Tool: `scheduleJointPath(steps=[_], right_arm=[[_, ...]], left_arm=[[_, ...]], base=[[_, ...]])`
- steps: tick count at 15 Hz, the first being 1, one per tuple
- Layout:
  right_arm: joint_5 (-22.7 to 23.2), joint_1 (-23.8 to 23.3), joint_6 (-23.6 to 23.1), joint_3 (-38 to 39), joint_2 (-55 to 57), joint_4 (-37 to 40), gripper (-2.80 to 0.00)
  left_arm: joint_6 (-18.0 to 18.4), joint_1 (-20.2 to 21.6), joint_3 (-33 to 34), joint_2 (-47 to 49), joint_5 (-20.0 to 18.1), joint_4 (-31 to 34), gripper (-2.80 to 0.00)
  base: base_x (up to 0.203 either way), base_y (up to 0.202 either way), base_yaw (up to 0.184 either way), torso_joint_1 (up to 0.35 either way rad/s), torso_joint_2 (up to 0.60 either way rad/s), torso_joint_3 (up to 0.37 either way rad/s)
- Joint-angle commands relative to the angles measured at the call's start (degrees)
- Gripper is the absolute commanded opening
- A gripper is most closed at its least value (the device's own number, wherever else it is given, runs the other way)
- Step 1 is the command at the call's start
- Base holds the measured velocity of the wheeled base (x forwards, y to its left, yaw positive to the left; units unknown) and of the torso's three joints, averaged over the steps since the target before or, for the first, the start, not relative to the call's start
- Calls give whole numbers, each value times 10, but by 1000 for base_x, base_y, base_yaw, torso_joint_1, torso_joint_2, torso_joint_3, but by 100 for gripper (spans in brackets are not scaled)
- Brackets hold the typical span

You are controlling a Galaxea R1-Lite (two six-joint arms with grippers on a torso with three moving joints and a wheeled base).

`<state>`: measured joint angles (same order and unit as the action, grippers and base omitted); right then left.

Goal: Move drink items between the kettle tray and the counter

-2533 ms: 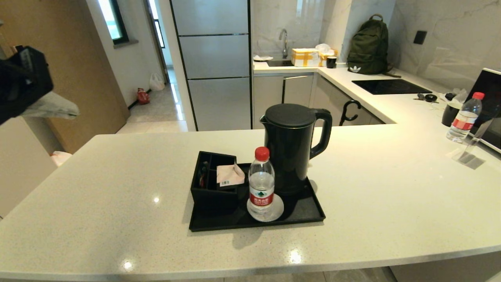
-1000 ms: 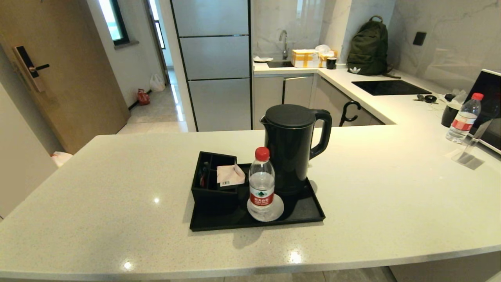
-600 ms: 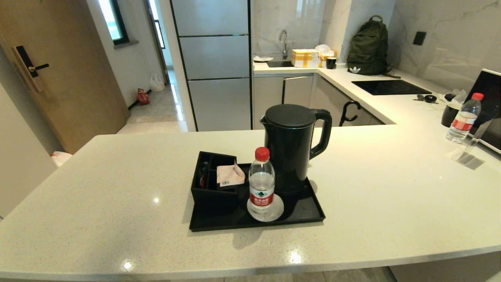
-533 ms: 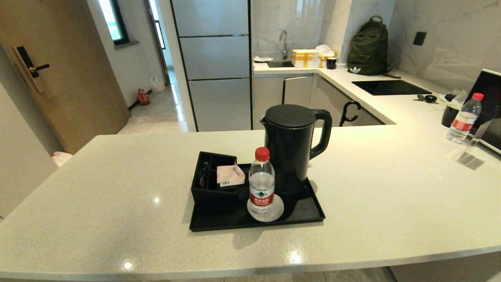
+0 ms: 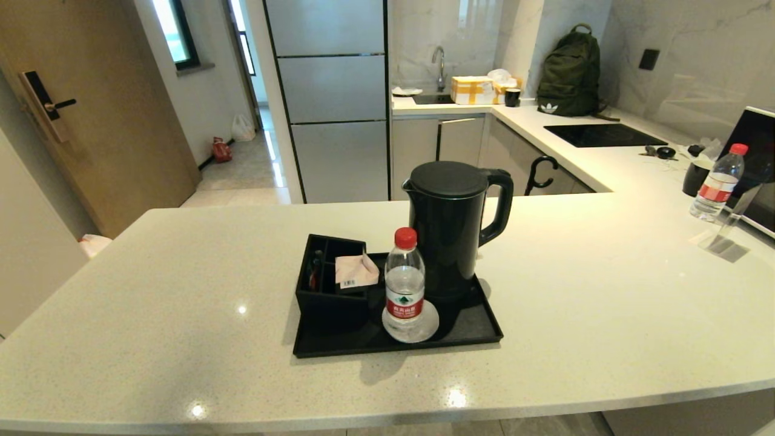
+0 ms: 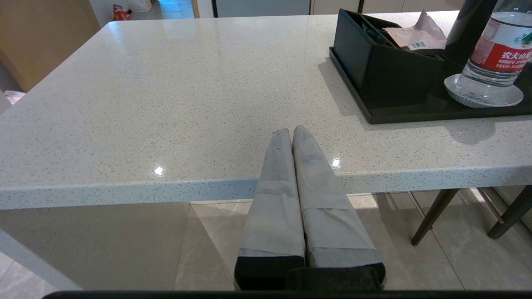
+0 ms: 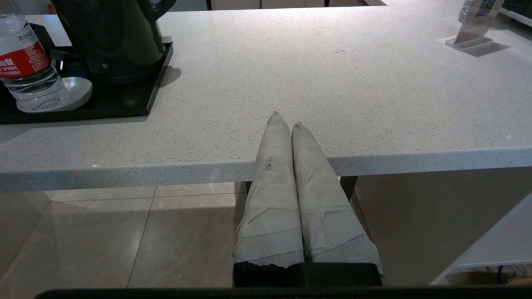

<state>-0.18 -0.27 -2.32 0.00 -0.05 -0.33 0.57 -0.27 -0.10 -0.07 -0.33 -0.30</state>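
Observation:
The tall black kettle point(image 5: 451, 227) stands at the back right of the shallow black tray point(image 5: 466, 330), handle to the right. A pinkish sachet point(image 5: 355, 270) lies on top of the small black divided box point(image 5: 330, 284) at the tray's left. Both sit mid-counter point(image 5: 181, 315). Neither arm shows in the head view. My left gripper point(image 6: 291, 131) is shut and empty, low at the counter's front edge, left of the tray point(image 6: 415, 116). My right gripper point(image 7: 286, 118) is shut and empty at the front edge, right of the tray point(image 7: 137, 106) and kettle point(image 7: 112, 37).
A water bottle point(image 5: 404, 284) with a red cap stands on a white coaster point(image 5: 424, 330) at the tray's front. Another bottle point(image 5: 717, 181) and a clear sign holder point(image 5: 726, 236) stand far right. A green backpack point(image 5: 569, 72) and hob are on the back counter.
A dark blurred shape at the far left edge of the head view 2.5 s ago is gone, uncovering the door. The tray and its items have not moved.

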Motion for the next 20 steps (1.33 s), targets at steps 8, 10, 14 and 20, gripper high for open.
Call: scheduleJointPath(steps=[8,10,14,20], right_arm=[[1,0,-3,0,0,2,-280],[-1,0,11,1,0,1,-280],[-2,0,15,1,0,1,-280],[-2,0,28,1,0,-1,-280]], left_arm=[[0,0,0,1,-1,0,-280],[-1,0,0,1,1,0,-280],[-2,0,0,1,0,0,-280],[-2,0,0,1,0,0,-280]], base=[[0,0,0,0,0,0],[0,0,0,0,0,0],[0,0,0,0,0,0],[0,0,0,0,0,0]])
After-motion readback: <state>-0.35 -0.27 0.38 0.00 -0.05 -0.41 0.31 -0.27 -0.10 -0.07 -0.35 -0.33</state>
